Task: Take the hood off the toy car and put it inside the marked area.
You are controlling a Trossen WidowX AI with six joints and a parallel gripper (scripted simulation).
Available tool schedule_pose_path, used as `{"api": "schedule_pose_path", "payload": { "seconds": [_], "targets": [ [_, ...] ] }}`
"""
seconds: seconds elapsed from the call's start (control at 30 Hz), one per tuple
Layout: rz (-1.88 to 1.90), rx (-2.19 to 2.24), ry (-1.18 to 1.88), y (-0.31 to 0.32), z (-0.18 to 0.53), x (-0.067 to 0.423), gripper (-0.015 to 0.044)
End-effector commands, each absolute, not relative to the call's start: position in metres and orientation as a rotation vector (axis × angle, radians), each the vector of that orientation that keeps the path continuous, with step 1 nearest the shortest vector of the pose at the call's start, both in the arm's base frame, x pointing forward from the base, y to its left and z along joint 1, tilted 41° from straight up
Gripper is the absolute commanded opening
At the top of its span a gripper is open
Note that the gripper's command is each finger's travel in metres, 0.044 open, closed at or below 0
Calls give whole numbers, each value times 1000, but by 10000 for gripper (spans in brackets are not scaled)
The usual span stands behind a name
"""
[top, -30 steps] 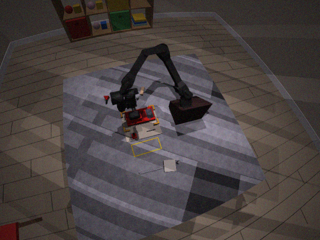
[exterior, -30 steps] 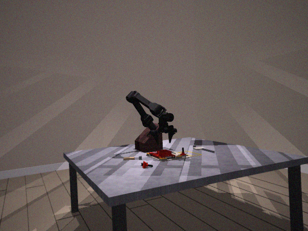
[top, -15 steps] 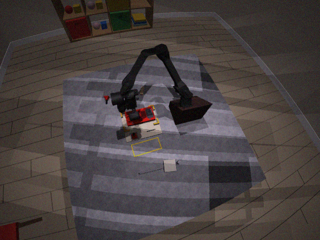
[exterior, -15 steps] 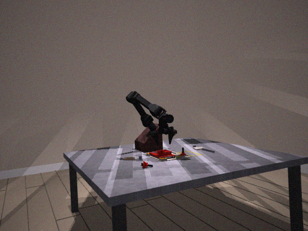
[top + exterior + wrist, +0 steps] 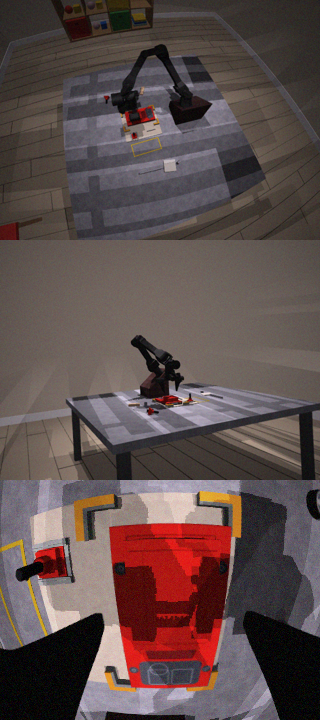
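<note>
The red toy car (image 5: 142,116) (image 5: 169,398) (image 5: 170,594) sits on a cream board (image 5: 151,131) (image 5: 167,507) between orange corner brackets, its hood in place on the body. My gripper (image 5: 128,109) (image 5: 177,385) (image 5: 176,620) is open and empty. It hangs a little above the car, with one finger on each side and touching nothing. The marked area (image 5: 148,152) (image 5: 201,398) (image 5: 38,610) is a yellow outlined rectangle on the table just in front of the board, and nothing lies in it. A small red lever piece (image 5: 134,135) (image 5: 189,397) (image 5: 50,563) stands on the board beside the car.
A small red part (image 5: 106,98) (image 5: 151,411) and a wooden block (image 5: 142,90) (image 5: 133,404) lie behind the car. A white card (image 5: 169,165) (image 5: 206,393) and a thin rod (image 5: 151,171) lie beyond the marked area. The arm's dark base (image 5: 189,109) stands right of the board. A toy shelf (image 5: 103,18) stands on the floor.
</note>
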State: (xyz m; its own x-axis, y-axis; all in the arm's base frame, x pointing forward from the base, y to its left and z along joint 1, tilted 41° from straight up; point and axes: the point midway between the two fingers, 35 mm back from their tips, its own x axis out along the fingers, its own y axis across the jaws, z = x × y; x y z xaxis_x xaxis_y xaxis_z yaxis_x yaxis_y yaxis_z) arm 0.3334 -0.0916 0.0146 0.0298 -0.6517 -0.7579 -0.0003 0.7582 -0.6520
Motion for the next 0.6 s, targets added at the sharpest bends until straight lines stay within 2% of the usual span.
{"api": "schedule_pose_path", "payload": {
  "seconds": [0.0,0.57],
  "targets": [
    [-543,-569,1471,-93,13,333,440],
    [-543,-570,1470,-100,6,333,440]
  ]
}}
